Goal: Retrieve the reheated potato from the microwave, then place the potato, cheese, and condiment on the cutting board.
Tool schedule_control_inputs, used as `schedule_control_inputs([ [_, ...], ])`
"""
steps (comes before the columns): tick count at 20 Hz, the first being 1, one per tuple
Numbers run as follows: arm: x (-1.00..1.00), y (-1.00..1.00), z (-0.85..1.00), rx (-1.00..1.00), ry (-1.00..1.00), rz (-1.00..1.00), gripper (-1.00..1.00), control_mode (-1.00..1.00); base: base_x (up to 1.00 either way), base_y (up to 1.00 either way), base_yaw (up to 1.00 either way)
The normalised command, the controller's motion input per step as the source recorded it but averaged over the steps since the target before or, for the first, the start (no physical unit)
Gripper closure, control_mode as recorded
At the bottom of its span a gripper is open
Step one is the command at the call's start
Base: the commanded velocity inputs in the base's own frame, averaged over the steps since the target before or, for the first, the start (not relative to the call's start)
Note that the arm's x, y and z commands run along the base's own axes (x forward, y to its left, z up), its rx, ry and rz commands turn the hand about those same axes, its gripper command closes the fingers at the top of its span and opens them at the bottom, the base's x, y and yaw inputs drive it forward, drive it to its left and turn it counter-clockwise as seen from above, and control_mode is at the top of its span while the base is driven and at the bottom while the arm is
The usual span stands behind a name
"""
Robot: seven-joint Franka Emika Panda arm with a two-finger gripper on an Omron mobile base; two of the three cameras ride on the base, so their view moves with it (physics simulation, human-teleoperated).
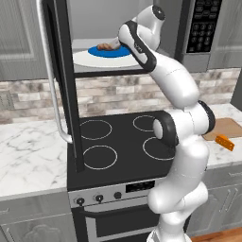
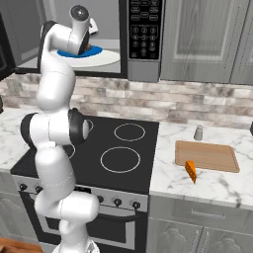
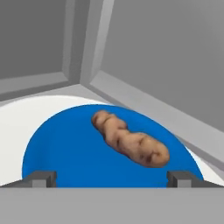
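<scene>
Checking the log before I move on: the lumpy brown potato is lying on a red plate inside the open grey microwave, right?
Not quite: the plate is blue, as the hand view shows. The lumpy brown potato does lie on it, inside the open grey microwave.

- Microwave (image 1: 142, 42): door (image 1: 61, 85) swung fully open to the left of the cavity, its long handle (image 1: 49, 75) projecting over the stove (image 1: 123, 142); the cavity front is unobstructed.
- Inside the microwave: pincer (image 3: 112, 177) with jaws spread wide, poised over the blue plate (image 3: 65, 153); the potato (image 3: 130, 139) lies between and beyond the fingertips, free space on either side of it.
- Rear and side walls of the microwave stand close behind the potato, limiting forward travel.
- Right of the microwave, on the desk (image 2: 207, 185): cutting board (image 2: 206, 155) has a bare surface; cheese (image 2: 190, 171) touches its front edge, condiment (image 2: 198, 132) just behind it.
</scene>
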Motion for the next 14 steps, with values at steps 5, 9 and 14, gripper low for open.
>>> schedule_control_inputs([
  [5, 0.43, 0.08, 0.0, 0.0, 0.07, 0.0, -1.0, -1.0, 0.0, 0.0, 0.0],
  [9, 0.43, 0.09, 0.0, 0.0, 0.13, 0.0, -1.0, -1.0, 0.0, 0.0, 0.0],
  [14, 0.38, 0.07, 0.0, 0.0, 0.09, 0.0, -1.0, -1.0, 0.0, 0.0, 0.0],
])
